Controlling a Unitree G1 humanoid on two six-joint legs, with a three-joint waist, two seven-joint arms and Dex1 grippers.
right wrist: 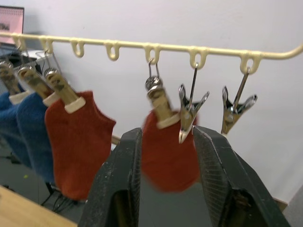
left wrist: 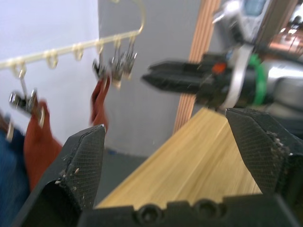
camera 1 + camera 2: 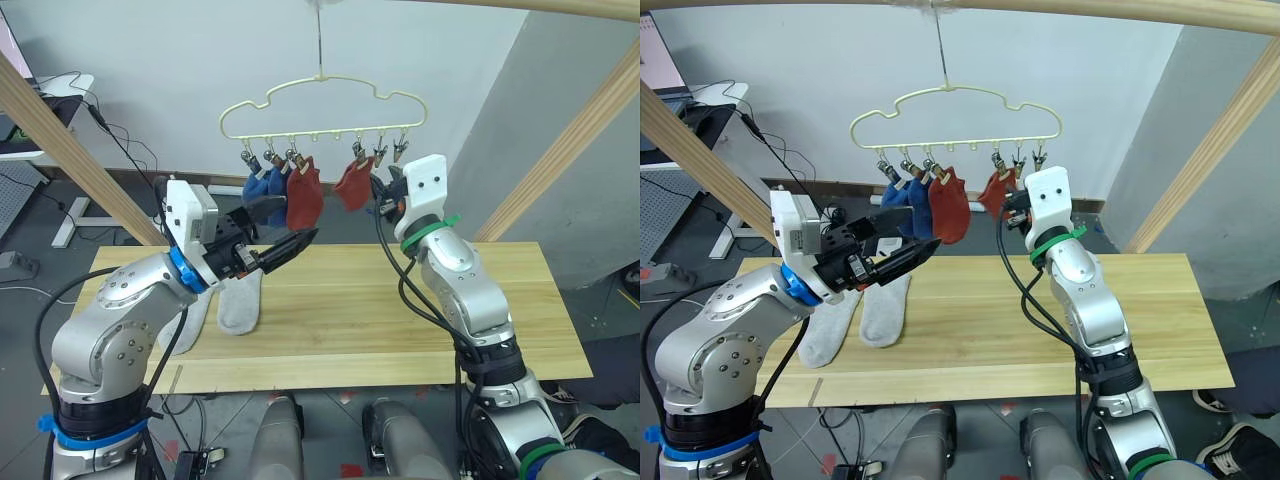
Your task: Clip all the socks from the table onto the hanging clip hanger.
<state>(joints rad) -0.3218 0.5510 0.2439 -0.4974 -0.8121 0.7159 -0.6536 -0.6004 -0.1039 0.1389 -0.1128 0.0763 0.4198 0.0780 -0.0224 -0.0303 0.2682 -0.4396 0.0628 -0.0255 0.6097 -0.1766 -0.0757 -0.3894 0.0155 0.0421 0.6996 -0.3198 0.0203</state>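
The pale-yellow clip hanger (image 3: pixel 320 110) hangs above the table's far edge. Clipped to it are two blue socks (image 3: pixel 262 188), a rust red sock (image 3: pixel 304 197) and a second red sock (image 3: pixel 353 185). Two light grey socks (image 3: pixel 241 300) lie side by side on the left of the table (image 3: pixel 400 300). My left gripper (image 3: pixel 290 228) is wide open and empty, above the grey socks and just below the blue ones. Raised to the hanger's right clips, my right gripper (image 1: pixel 165 135) is open, with the second red sock (image 1: pixel 165 156) and an empty clip (image 1: pixel 189 116) just beyond its fingertips.
Slanted round wooden poles (image 3: pixel 70 150) of the frame flank the table on both sides. One more empty clip (image 1: pixel 234 111) hangs at the hanger's right end. A desk with cables (image 3: pixel 60 95) stands at the back left.
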